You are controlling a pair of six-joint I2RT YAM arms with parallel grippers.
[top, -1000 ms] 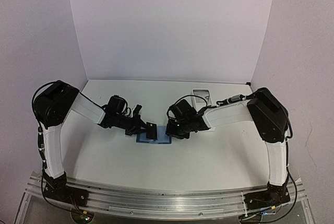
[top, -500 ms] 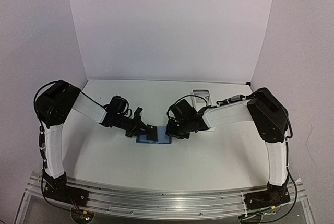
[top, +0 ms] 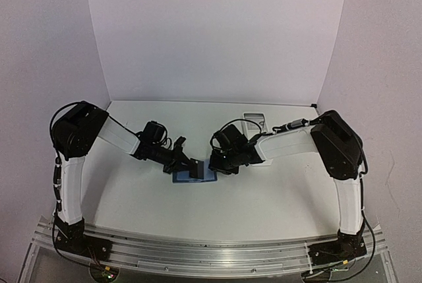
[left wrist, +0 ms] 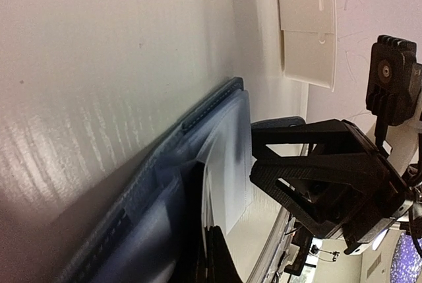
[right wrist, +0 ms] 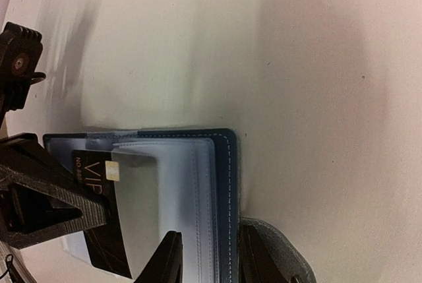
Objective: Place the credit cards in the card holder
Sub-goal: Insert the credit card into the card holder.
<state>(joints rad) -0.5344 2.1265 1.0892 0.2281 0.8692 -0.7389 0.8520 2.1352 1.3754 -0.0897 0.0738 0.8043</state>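
Observation:
The blue card holder [top: 206, 178] lies open on the table between both arms. In the right wrist view its dark stitched edge [right wrist: 226, 184] and clear sleeves [right wrist: 188, 190] show. My right gripper [right wrist: 210, 256] is shut on that right edge, one finger on the sleeves and one outside by the grey strap [right wrist: 280, 260]. My left gripper [top: 192, 168] is shut on a credit card [right wrist: 99, 230] with a dark face reading VIP. The card's leading part looks grey under a sleeve. From the left wrist, the card [left wrist: 227, 164] shows pale above the fingertips of the left gripper [left wrist: 212, 256].
A long white tray [top: 254, 121] sits at the back right, seen also from the left wrist as a tray [left wrist: 306, 26]. The right gripper's black body [left wrist: 323, 184] stands close beyond the card. White walls enclose the table on three sides.
My left arm has moved a little to the right, carrying the card further over the card holder. The right arm has stayed where it was.

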